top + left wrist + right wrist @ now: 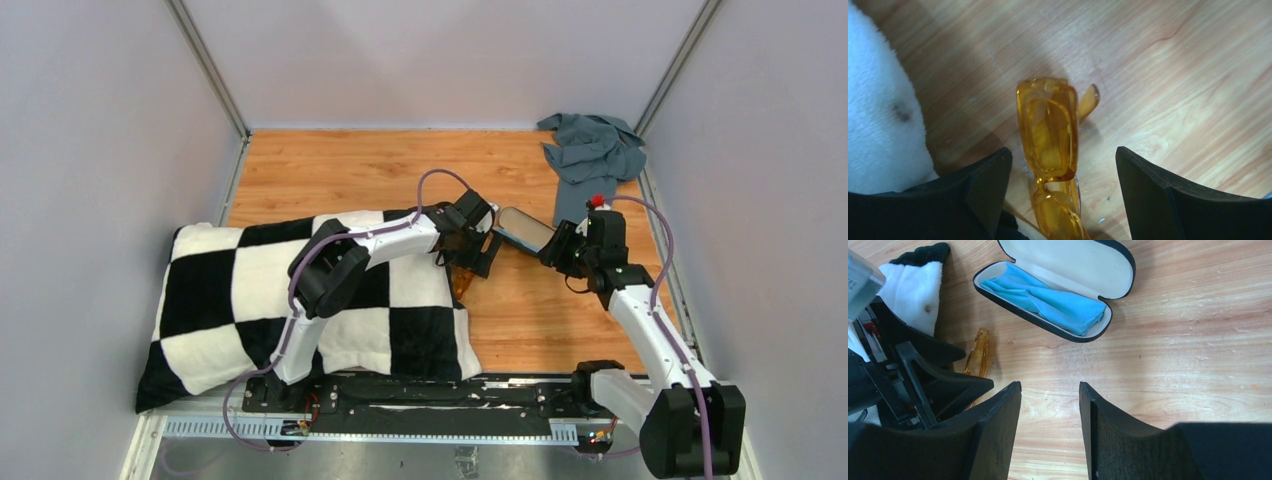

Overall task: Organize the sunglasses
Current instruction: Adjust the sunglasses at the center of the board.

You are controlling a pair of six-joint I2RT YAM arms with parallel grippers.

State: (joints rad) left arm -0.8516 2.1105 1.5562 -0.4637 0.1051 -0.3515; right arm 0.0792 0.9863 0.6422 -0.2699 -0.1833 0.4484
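The task was incomplete: the folded amber sunglasses lay on the bench between the released left fingers, touching neither, outside the open black case holding the blue cloth, while the right fingers hovered parted and empty.

Taking the open case as the mark: its tray is mostly covered by the blue cloth, while its lid is bare. Left of the case, the left end effector hangs wide-jawed over the sunglasses, with slim gaps either side of the frame. The checkered cushion crowds in further left. Right of the case stands the right end effector, seemingly just clear of it. Beyond the case, bare tabletop runs free up to the grey rag.
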